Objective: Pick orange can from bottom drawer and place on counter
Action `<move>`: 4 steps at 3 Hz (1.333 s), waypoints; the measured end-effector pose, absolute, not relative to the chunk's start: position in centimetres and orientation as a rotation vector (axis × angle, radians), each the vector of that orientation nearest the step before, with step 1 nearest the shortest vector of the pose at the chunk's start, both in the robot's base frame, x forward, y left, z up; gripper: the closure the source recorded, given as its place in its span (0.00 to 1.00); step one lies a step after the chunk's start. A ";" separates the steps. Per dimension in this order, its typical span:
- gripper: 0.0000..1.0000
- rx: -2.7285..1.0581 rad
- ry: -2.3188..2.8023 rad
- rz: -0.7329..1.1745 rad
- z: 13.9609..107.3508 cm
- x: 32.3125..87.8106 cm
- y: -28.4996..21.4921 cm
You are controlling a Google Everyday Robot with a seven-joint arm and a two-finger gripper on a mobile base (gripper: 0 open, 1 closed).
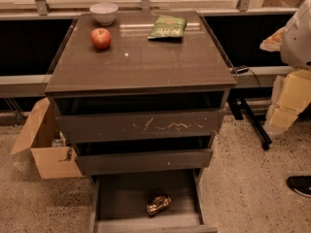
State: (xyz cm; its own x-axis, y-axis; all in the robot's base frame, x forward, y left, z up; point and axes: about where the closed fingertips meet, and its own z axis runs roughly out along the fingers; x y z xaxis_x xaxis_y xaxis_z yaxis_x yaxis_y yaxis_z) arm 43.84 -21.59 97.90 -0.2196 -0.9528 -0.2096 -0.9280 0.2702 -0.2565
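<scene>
The orange can (158,204) lies on its side on the floor of the bottom drawer (121,198), near the drawer's front and a little right of the middle. The bottom drawer is pulled open; the two drawers above it stand slightly out. The counter (146,62) is the glossy brown top of the cabinet. My gripper (287,101) hangs at the right edge of the camera view, beside the cabinet above the height of the counter. It is well right of and above the can and holds nothing that I can see.
On the counter stand a white bowl (104,12), a red apple (101,38) and a green snack bag (167,26), all toward the back. An open cardboard box (41,147) sits on the floor at the left. A black stand leg (252,123) and a dark shoe (299,184) are at the right.
</scene>
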 end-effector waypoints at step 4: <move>0.00 -1.796 1.893 0.399 83.4 46.2 -14.9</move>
